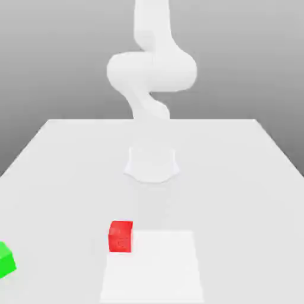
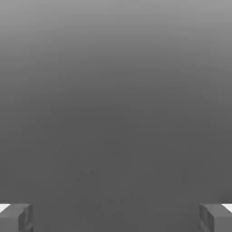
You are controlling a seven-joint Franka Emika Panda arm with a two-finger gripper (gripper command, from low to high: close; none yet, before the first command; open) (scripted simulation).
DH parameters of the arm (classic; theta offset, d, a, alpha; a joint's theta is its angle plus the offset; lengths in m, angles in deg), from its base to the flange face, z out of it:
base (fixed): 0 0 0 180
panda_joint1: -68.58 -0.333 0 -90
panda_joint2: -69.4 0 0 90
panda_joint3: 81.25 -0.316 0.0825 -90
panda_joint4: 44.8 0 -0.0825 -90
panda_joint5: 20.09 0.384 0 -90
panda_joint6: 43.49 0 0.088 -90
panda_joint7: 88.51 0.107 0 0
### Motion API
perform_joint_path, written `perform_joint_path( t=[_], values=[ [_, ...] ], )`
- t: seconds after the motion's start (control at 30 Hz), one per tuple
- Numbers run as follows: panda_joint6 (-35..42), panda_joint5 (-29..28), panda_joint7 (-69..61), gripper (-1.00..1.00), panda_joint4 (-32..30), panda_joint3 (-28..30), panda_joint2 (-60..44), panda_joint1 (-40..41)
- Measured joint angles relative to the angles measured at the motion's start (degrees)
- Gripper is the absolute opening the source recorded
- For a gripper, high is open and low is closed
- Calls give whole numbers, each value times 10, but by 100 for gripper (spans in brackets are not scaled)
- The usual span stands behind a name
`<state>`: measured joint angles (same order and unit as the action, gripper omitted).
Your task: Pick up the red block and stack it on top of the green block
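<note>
Claw [image 2: 116,218] jaws stand wide open with nothing held between them. Red block [image 1: 120,237] sits near, a little toward the exterior view's left, at the far left corner of the pale square [image 1: 155,270]. Green block [image 1: 6,261] is well apart, at that view's left edge, turned a bit. The first job is to get the red one. Best to go over it, line up with two flat sides, go down slow, then squeeze. A crooked squeeze could twist it.
</note>
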<state>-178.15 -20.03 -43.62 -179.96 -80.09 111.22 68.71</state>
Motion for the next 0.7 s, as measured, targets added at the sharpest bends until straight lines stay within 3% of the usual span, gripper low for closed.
perform_joint_path(
  t=[0.57, 0.7],
  values=[
    [-247, -11, -68, 0, -272, 71, -359, 27],
    [-320, 18, -95, 0, -280, 65, -451, 31]
  ],
)
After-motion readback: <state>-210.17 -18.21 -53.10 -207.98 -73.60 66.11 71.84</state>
